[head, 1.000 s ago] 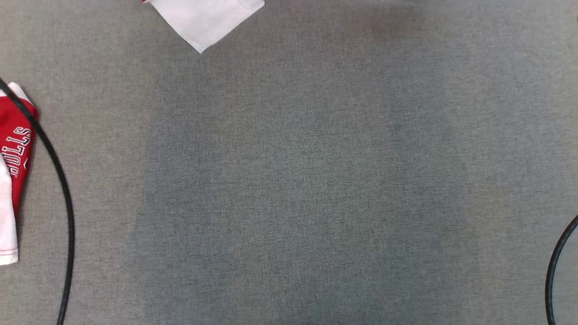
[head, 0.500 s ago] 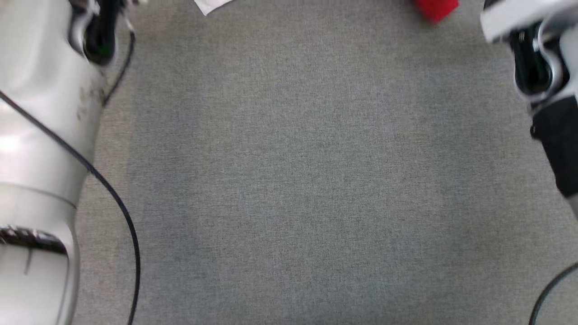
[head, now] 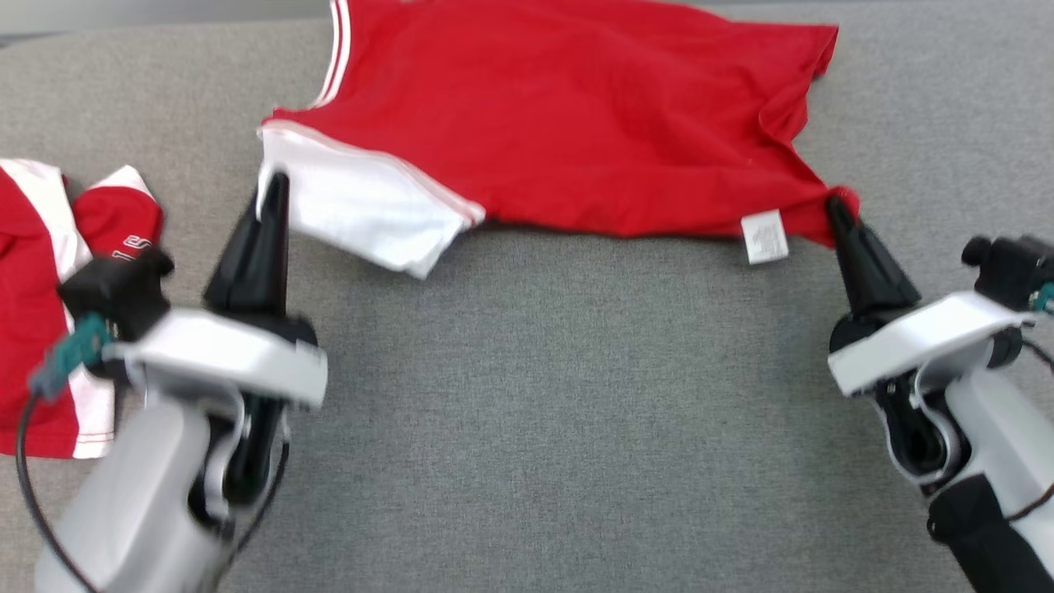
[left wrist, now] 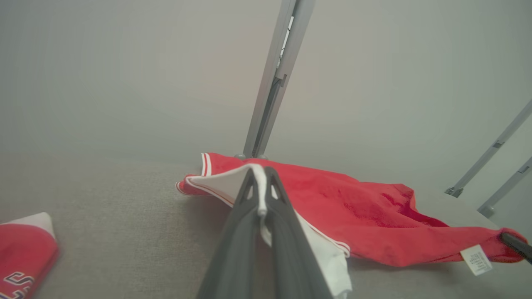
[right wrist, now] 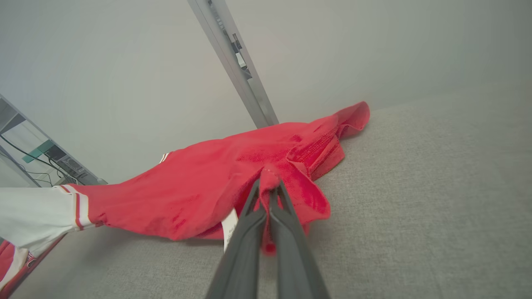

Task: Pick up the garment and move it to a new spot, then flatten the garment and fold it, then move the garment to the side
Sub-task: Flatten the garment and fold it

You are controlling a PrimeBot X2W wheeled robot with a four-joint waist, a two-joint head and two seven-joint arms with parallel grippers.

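A grey woven surface (head: pixel 576 412) spreads under everything. Behind it the wrist views show a pale wall (left wrist: pixel 124 62) and a slanted metal post (left wrist: pixel 274 79) rising from the surface's far edge.

The shirt (head: pixel 576 107) is red, with a white sleeve (head: pixel 362 206) trimmed in red and white stripes. It lies spread across the top of the head view, from about 11 o'clock to 1 o'clock. Its far part rests on the surface near the foot of the post. Its near edge is raised, with shadow under it in both wrist views.

The left gripper (head: pixel 276 185) comes in from 8 o'clock, fingers pressed together on the sleeve's outer edge. In the left wrist view the white hem runs up between the two fingers and over their tips. The right gripper (head: pixel 836 207) reaches in from 4 o'clock, likewise clamped, on the shirt's red corner at about 2 o'clock. In the right wrist view a pinch of red cloth sticks out above the tips. A white label (head: pixel 766 236) hangs from the near hem just beside that corner, on the side toward the middle.

At 9 o'clock in the head view a second shirt (head: pixel 107 218) — red and white, with lettering — lies folded flat on the surface, apart from the held one and partly hidden behind the left arm.
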